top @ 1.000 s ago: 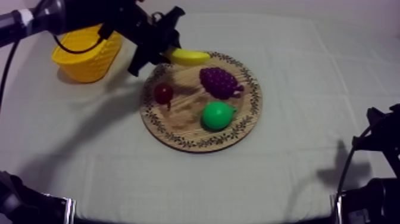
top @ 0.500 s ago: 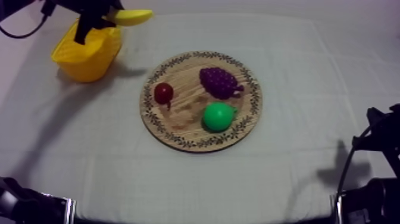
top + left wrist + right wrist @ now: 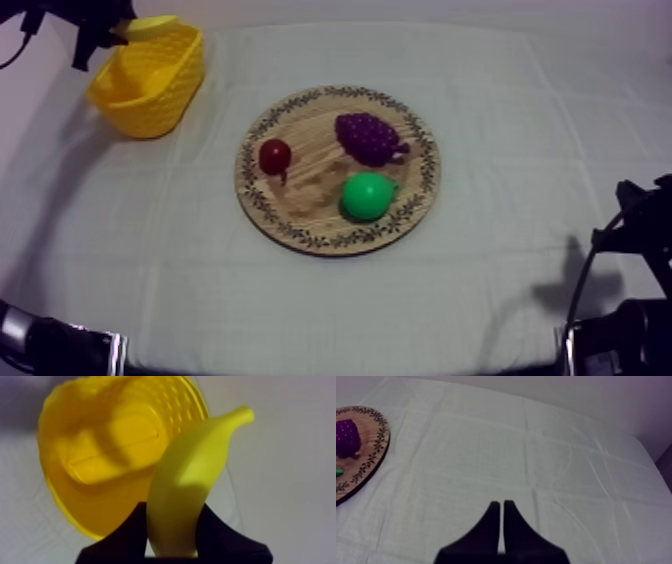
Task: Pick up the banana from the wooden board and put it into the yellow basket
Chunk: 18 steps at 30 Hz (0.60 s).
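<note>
– Left gripper (image 3: 172,526): what has it got, and where?

– Its two black fingers (image 3: 135,533) are clamped on the thick end of the banana (image 3: 190,476), one on each side. The fruit stands out from the gripper with its tip pointing away. The left wrist view shows the open mouth of the yellow basket (image 3: 100,446) just behind the banana. From above, the banana (image 3: 150,24) hangs at the far rim of the basket (image 3: 150,95), near the table's far left corner.

– Why hold it like that?

– My reading: gripping one end leaves the rest of the fruit free to pass over the rim, and it sits lined up with the opening. It is not yet inside the basket, so letting go looks like the step left.

– And the other arm?

– Right gripper (image 3: 501,513) has its fingers pressed together in a narrow wedge, holding nothing. It sits over bare cloth (image 3: 536,451), apart from the round wooden board (image 3: 300,236), probably parked clear of the work.

– What lies on the board?

– A bunch of grapes (image 3: 370,137), a green pear (image 3: 366,194) and a small red fruit (image 3: 274,155), each apart from the others.

– Any writing to read?

– None. No brand, label or lettering shows on the basket, fruit or board. The board's rim carries only a decorative pattern.
</note>
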Each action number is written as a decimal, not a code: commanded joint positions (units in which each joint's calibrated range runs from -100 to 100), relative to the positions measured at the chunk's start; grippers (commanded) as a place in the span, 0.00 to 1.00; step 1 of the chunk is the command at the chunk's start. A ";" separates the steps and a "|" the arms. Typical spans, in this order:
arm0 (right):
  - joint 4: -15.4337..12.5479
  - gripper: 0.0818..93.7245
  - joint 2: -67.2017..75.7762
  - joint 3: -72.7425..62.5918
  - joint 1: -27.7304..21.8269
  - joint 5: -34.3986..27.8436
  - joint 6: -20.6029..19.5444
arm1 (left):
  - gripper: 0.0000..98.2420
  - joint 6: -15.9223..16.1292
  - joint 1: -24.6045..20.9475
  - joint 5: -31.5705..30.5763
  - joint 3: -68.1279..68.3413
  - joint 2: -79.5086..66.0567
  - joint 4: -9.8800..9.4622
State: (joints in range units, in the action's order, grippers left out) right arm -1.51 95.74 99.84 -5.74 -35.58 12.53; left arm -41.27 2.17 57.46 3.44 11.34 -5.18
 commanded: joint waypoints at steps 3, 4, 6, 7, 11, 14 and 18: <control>-0.03 0.00 0.01 0.05 0.00 0.02 0.00 | 0.32 0.31 -0.73 -0.19 -3.88 3.85 -0.01; -0.03 0.00 0.01 0.05 0.00 0.02 0.00 | 0.32 0.34 -0.81 -0.34 -4.52 4.68 -0.01; -0.03 0.00 0.01 0.05 0.00 0.02 0.00 | 0.32 0.36 -0.89 -1.13 -4.96 5.98 0.04; -0.03 0.00 0.01 0.05 0.00 0.02 0.00 | 0.32 0.36 -0.92 -1.67 -4.84 6.48 0.11; -0.03 0.00 0.01 0.05 0.00 0.02 0.00 | 0.32 0.26 -1.01 -3.43 -3.87 7.98 0.23; -0.03 0.00 0.01 0.05 0.00 0.02 0.01 | 0.32 0.23 -1.10 -4.39 -3.12 8.99 0.27; -0.03 0.00 0.01 0.05 0.00 0.02 0.02 | 0.33 0.38 -1.26 -6.43 -1.82 10.32 0.66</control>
State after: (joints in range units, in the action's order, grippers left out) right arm -1.51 95.74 99.84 -5.74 -35.58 12.53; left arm -40.94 0.95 51.49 1.40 21.44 -4.54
